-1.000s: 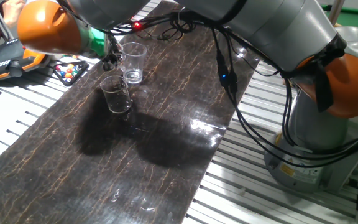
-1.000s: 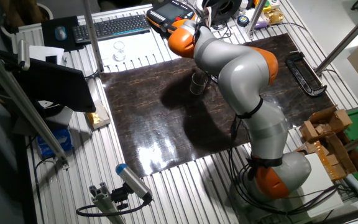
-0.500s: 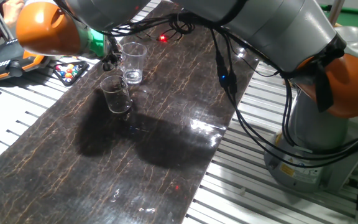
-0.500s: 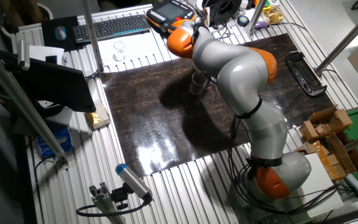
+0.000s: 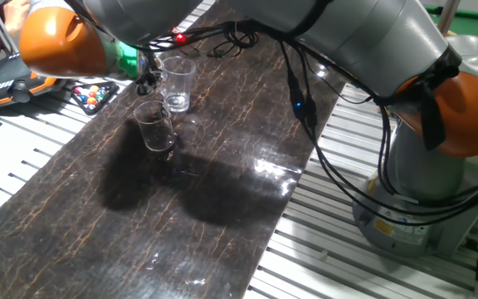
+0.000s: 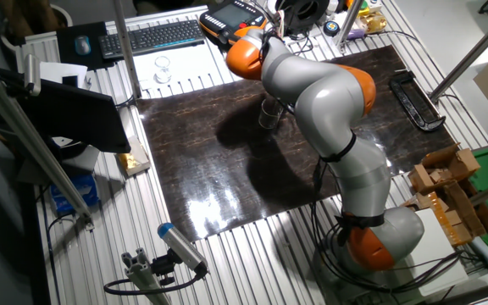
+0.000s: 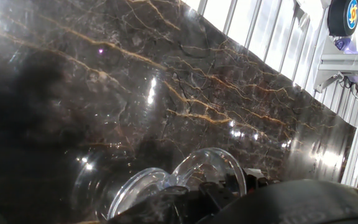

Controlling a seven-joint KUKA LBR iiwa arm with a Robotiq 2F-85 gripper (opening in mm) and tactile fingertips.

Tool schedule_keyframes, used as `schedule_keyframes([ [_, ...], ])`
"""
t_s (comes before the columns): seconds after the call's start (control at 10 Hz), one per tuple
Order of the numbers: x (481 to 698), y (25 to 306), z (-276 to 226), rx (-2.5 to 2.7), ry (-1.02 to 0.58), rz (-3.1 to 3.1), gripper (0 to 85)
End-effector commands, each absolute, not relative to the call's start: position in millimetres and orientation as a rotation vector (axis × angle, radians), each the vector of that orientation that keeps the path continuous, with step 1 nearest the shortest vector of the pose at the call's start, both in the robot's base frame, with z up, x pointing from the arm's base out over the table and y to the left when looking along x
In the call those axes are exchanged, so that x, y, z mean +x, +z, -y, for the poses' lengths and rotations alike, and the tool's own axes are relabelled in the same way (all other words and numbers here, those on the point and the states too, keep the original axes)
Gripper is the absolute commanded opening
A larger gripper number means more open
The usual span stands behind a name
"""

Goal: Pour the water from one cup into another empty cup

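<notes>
Nothing much has moved; only the arm's orange joint slid a little. Both cups stand on the dark mat. The straight cup stands just beside the wide cup. The gripper hangs by the wide cup; I cannot tell how open it is.

One fixed view looks close and low across the dark marble-patterned slab; the other looks from high overhead; the hand view skims it.
</notes>
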State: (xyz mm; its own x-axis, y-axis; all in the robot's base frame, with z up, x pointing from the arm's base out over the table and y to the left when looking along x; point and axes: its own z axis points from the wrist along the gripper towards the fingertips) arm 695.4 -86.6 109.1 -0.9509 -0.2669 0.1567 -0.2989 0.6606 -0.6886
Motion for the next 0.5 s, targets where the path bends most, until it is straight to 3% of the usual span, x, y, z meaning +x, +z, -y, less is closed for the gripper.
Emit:
schedule_keyframes([
  [0.0,695.6,109.4,86.3,0.484,1.188,2.820,0.7],
  [0.4,695.9,111.9,85.1,0.489,1.216,2.801,0.7],
])
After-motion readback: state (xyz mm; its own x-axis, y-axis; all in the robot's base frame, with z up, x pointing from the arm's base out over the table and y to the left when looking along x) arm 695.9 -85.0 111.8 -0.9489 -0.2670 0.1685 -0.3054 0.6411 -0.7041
